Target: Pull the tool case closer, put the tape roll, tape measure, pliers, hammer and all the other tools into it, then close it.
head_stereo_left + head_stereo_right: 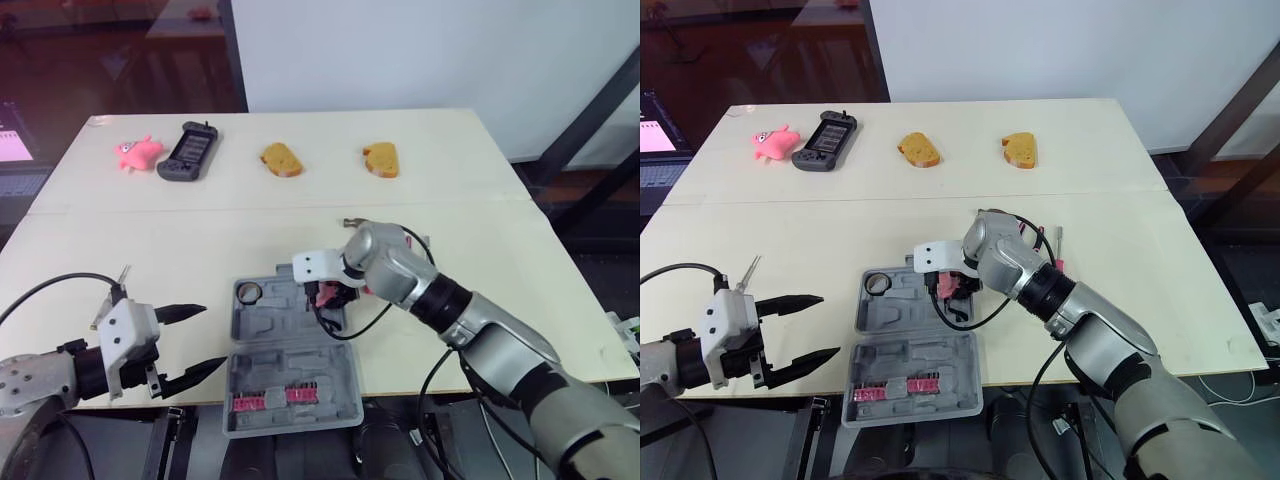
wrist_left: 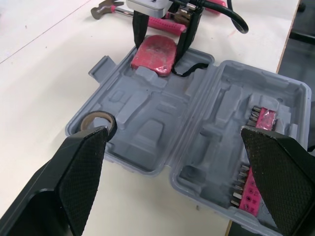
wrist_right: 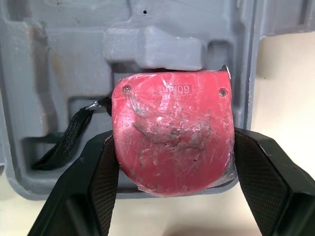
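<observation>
Right gripper (image 2: pixel 158 49) is clamped on the pink tape measure (image 3: pixel 172 128), right over the open tool case (image 1: pixel 280 340) at its one o'clock corner. Left gripper (image 1: pixel 215 336) sits spread at eight.

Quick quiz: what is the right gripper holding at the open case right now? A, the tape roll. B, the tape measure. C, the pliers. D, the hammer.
B: the right gripper has its two black fingers clamped on the sides of the pink tape measure at the edge of the open tool case, while the tape roll already sits in a corner of the case.
</observation>
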You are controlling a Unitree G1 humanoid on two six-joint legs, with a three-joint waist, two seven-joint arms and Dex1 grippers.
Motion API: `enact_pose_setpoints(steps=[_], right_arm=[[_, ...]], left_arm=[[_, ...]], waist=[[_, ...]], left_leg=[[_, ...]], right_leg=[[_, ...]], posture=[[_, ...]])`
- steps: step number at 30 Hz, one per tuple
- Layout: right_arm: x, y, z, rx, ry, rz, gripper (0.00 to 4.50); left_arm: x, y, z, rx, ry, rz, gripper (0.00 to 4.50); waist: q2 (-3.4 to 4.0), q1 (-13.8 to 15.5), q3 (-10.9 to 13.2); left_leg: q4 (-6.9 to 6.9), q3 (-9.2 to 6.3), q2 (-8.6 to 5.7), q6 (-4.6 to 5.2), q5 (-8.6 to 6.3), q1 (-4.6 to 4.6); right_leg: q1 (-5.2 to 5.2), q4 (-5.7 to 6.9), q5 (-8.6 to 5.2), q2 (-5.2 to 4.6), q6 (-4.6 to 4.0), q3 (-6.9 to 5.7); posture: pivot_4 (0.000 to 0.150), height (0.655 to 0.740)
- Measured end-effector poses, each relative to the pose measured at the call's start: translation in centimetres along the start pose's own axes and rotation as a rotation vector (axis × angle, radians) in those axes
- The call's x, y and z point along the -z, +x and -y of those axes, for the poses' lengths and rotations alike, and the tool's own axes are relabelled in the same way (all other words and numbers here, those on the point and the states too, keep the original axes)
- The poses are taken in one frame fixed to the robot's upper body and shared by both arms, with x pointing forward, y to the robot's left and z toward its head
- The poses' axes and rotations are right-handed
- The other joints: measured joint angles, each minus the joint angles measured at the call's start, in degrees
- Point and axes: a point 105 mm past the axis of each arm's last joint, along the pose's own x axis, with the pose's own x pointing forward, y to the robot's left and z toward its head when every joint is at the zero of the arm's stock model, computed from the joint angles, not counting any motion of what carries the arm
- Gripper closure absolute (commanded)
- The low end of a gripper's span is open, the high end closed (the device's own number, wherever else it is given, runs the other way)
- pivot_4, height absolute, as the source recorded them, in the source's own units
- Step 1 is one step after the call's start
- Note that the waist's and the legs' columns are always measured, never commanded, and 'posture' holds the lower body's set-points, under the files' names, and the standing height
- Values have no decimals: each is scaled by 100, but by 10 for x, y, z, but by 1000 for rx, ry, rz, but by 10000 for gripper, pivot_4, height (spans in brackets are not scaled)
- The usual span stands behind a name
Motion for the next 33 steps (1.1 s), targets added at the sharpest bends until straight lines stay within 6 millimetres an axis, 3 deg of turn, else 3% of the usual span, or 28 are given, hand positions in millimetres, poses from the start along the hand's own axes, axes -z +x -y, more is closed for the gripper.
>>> enact_pose_setpoints(steps=[3,6,12,17,22,27,30,33], right_arm=[[-1,0,-4,-5,13,8,15767],[-1,-1,-3,9,24,12,817],[2,-16,4,54,-12,12,299],[-9,-46,7,96,-44,67,299],[-28,-73,4,131,-18,283,299],[-23,-78,5,182,50,459,299],[-20,-72,-7,136,94,565,8720],[-17,-65,-16,106,100,602,24179]], left_arm=[[0,1,0,6,3,-2,0],[1,3,0,19,1,-7,0],[4,4,-1,44,5,-33,0],[4,4,0,53,1,-35,0],[3,5,-1,60,6,-29,0],[5,9,-2,72,-6,-23,0],[1,10,-7,67,6,-6,0],[-3,10,-8,73,16,8,0]], waist=[[0,-1,0],[0,-3,0],[1,-1,1],[1,2,1],[0,1,0],[-2,19,-1],[-2,10,-1],[-1,-10,0]], left_leg=[[-1,0,0,0,0,0],[-1,0,0,0,0,0],[-1,0,0,0,0,-1],[-3,0,0,0,0,-2],[-2,0,0,0,0,-2],[-1,0,0,0,0,-2],[-2,0,-1,0,0,-2],[-3,0,0,0,0,-1]], right_leg=[[0,0,0,0,0,0],[-2,0,0,1,-1,0],[-3,-1,-1,0,-1,0],[-4,-1,-1,0,-1,0],[-3,-2,-1,0,-1,0],[0,-6,-2,-2,-3,0],[2,-7,0,-2,-1,0],[1,-6,3,0,6,1]], posture=[[1500,7238],[1500,7238],[1500,7238],[1500,7238],[1500,7238],[1500,7238],[1500,7238],[1500,7238]])
